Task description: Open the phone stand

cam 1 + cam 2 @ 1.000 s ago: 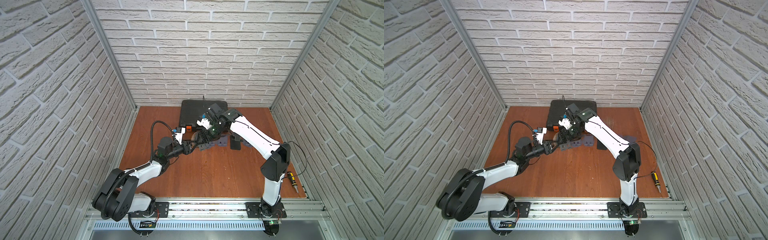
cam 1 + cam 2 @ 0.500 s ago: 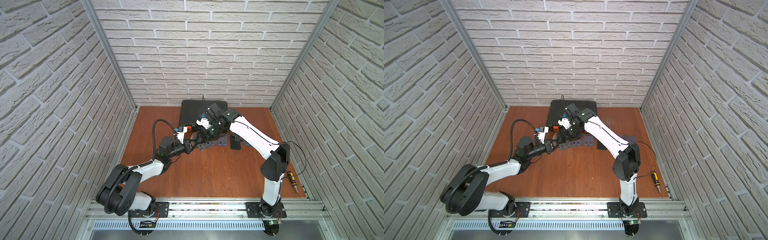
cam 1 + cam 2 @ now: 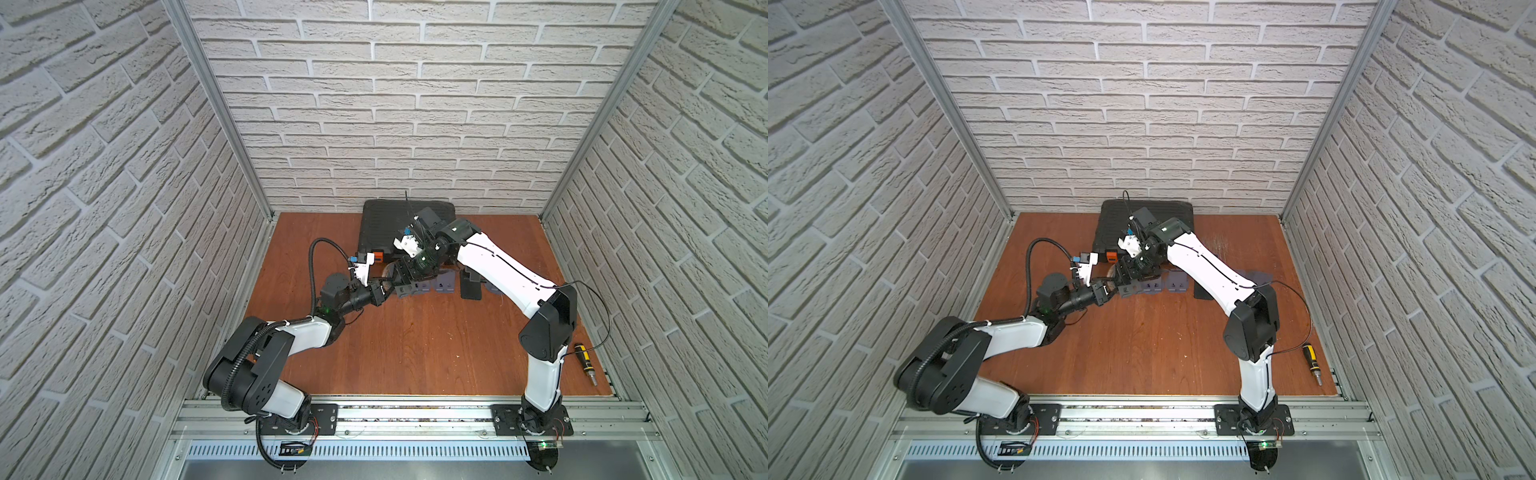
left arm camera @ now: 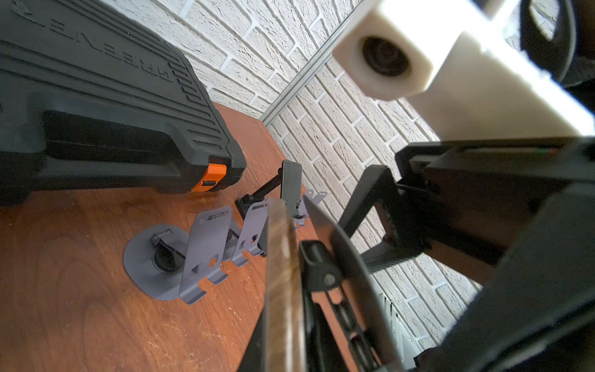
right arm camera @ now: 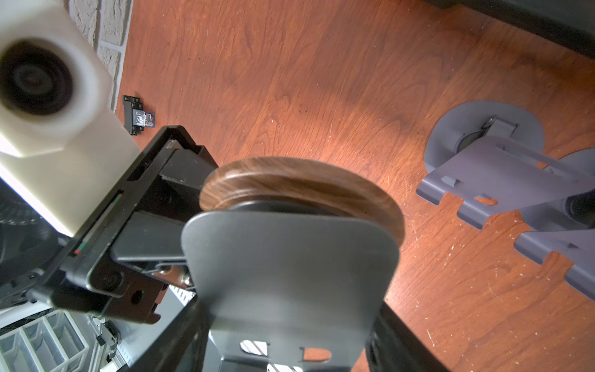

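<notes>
The phone stand has a round wood-grain base (image 5: 299, 183) and a dark plate (image 5: 289, 273), and it is held above the table between both arms. My right gripper (image 5: 289, 348) is shut across the plate's width, with one dark finger at each side edge. My left gripper (image 4: 283, 338) is shut on the rim of the base (image 4: 283, 273), which stands edge-on beside the plate (image 4: 341, 251). Both top views show the left gripper (image 3: 384, 286) (image 3: 1106, 287) meeting the right gripper (image 3: 409, 276) (image 3: 1133, 274) at the stand (image 3: 388, 272) (image 3: 1111, 272).
A black tool case (image 3: 395, 224) with an orange latch lies against the back wall. Several grey phone stands (image 3: 440, 284) and a black one (image 3: 471, 284) stand in a row just right of the grippers. A screwdriver (image 3: 586, 363) lies at the table's right edge.
My left gripper has reached a little further in and closed on the rim of the stand's base. The right arm has held still with the plate.
</notes>
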Controlling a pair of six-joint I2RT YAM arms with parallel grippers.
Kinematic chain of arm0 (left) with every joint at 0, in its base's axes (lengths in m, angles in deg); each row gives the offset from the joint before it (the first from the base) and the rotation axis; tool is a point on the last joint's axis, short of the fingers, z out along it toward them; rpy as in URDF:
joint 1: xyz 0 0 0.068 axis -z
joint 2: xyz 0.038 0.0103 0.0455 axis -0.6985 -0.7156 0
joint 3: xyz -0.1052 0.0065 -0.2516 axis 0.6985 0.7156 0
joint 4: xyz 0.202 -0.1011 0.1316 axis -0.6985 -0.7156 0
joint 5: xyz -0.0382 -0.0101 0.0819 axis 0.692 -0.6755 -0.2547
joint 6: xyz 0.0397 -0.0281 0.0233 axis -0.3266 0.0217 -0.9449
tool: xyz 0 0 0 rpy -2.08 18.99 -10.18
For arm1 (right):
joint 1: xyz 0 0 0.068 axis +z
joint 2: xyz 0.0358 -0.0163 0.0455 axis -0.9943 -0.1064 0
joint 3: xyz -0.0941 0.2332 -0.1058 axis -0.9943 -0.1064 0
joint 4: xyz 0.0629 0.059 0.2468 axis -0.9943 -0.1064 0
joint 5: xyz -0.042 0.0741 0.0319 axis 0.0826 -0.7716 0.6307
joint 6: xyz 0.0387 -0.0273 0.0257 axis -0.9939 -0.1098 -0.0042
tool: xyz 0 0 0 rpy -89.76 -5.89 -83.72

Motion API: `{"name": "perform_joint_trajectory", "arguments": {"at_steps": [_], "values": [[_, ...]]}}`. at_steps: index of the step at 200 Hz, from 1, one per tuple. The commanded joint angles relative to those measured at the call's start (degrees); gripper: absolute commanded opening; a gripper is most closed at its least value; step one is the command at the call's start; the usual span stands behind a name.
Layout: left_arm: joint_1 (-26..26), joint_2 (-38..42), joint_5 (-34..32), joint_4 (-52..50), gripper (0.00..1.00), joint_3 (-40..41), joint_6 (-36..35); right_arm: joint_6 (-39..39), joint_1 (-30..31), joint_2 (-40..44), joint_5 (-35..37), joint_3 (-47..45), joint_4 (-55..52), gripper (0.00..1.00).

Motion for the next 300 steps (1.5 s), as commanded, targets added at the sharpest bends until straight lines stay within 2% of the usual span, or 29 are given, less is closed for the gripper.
{"name": "perform_joint_trajectory", "arguments": {"at_steps": [1, 25, 31, 51, 103, 140, 187, 300], "values": [[-0.39, -0.11, -0.09, 6.38, 0.00, -1.04, 1.95, -1.10, 1.24, 3.65, -1.35, -1.65, 5.87, 0.41], [-0.38, 0.38, 0.30, 5.39, 0.00, -1.38, 1.29, -2.92, 1.24, 5.53, 1.43, -3.47, 9.75, 0.56], [-0.40, 0.45, 0.48, 5.32, 0.00, -1.47, 1.20, -2.97, 1.21, 5.83, 1.98, -3.85, 10.53, 0.63], [-0.39, 0.78, 0.68, 5.10, 0.00, -1.63, 0.98, -2.96, 1.25, 6.11, 2.40, -3.94, 12.00, 0.72], [-0.39, 1.43, 0.44, 4.21, 0.00, -1.93, 0.72, -2.55, 1.17, 5.14, 3.28, -1.84, 11.78, 0.83], [-0.33, 2.05, 0.26, 3.14, 0.00, -2.09, 0.20, -2.56, 1.17, 4.35, 4.63, -0.63, 11.33, 0.83], [-0.32, 1.85, 0.26, 3.01, 0.00, -2.18, 0.10, -1.90, 1.18, 2.21, 5.92, 2.75, 8.73, 0.78], [-0.29, 1.84, 0.69, 3.21, 0.00, -2.18, 0.19, -0.70, 1.17, -0.46, 7.86, 5.63, 6.22, 0.82]]}}
